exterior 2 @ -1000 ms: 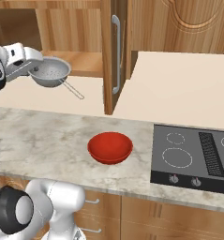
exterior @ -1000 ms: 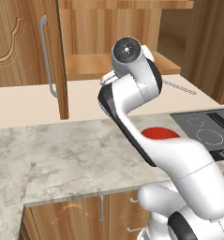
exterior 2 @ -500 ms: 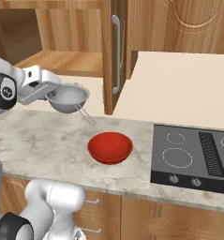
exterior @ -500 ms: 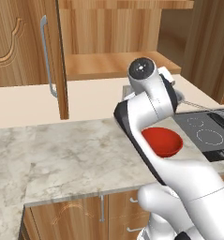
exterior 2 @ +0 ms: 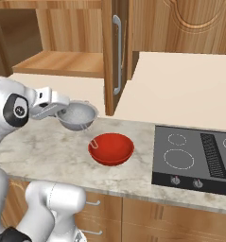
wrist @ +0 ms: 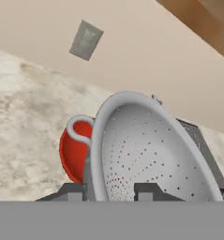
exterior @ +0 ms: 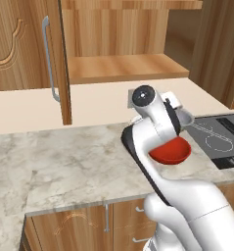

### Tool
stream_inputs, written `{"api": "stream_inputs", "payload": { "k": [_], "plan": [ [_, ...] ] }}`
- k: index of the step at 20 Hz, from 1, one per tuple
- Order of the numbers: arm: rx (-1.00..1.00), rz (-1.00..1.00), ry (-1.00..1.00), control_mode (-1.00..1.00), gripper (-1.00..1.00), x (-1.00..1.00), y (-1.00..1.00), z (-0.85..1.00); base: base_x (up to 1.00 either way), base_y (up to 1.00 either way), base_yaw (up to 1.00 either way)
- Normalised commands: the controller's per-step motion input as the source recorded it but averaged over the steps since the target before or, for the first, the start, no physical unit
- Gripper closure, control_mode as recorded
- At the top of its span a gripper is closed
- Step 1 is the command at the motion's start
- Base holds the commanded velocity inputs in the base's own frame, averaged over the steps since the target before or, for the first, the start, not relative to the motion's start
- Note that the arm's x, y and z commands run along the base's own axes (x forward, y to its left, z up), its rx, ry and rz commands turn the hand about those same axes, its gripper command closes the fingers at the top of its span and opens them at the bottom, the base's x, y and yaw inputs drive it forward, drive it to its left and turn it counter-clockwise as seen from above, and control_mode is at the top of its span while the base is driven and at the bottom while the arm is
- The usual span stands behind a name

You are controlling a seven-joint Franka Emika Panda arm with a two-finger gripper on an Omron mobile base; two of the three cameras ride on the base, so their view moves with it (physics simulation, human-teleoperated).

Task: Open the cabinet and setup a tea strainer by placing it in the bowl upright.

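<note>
Left base view: cabinet (exterior: 25, 59) stands open, its shelf (exterior: 123, 68) bare. The arm has swung down and right from shelf height over the last second; a second ago it was raised in front of the open cabinet, and now its wrist sits low over the desk (exterior: 50, 166). The red bowl (exterior: 171, 150) lies about midway between the front and back edges of the desk, just left of the cooktop (exterior: 221, 139), half hidden by the arm. The tea strainer (exterior: 185, 117) peeks out past the wrist, above the bowl.

Right base view: end effector (exterior 2: 62, 108) holds the strainer (exterior 2: 78, 115) by its rim, jaws clenched on it. The strainer hangs clear of the desk (exterior 2: 34, 146), up and to the left of the bowl (exterior 2: 111, 148), with its thin handle (exterior 2: 91, 140) trailing down to the bowl's near-left rim. Half a second ago the strainer was higher and further toward the desk's left end; it has since closed most of the gap. The cabinet door (exterior 2: 115, 52) stays wide open.

Hand view: mesh cup of the strainer (wrist: 146, 154) is tipped on edge between the fingertips (wrist: 148, 190); the bowl (wrist: 73, 152) shows behind it, with the handle loop (wrist: 79, 130) across it.

Judgement: opening step done, carry nearly done. Remaining: centre over the bowl, level the cup upright, lower, release.
</note>
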Motion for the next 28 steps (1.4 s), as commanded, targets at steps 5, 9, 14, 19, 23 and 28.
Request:
{"api": "stream_inputs", "payload": {
  "k": [5, 9, 14, 19, 23, 28],
  "plan": [
    [0.00, -0.17, 0.04, -1.00, 1.00, 0.16, -0.42, -0.74, 0.00, 0.00, 0.00],
    [0.00, -0.17, 0.09, -1.00, 1.00, 0.38, -0.49, -0.82, 0.00, 0.00, 0.00],
    [0.00, -0.06, 0.03, -1.00, 1.00, 0.46, -0.47, -0.63, 0.00, 0.00, 0.00],
    [0.05, 0.05, 0.00, -1.00, 1.00, 0.42, -0.19, -0.23, 0.00, 0.00, 0.00],
    [0.05, 0.03, 0.01, -1.00, 1.00, 0.39, -0.02, -0.38, 0.00, 0.00, 0.00],
    [0.06, 0.00, 0.04, -1.00, 1.00, 0.52, 0.00, -0.32, 0.00, 0.00, 0.00]
  ]
}}
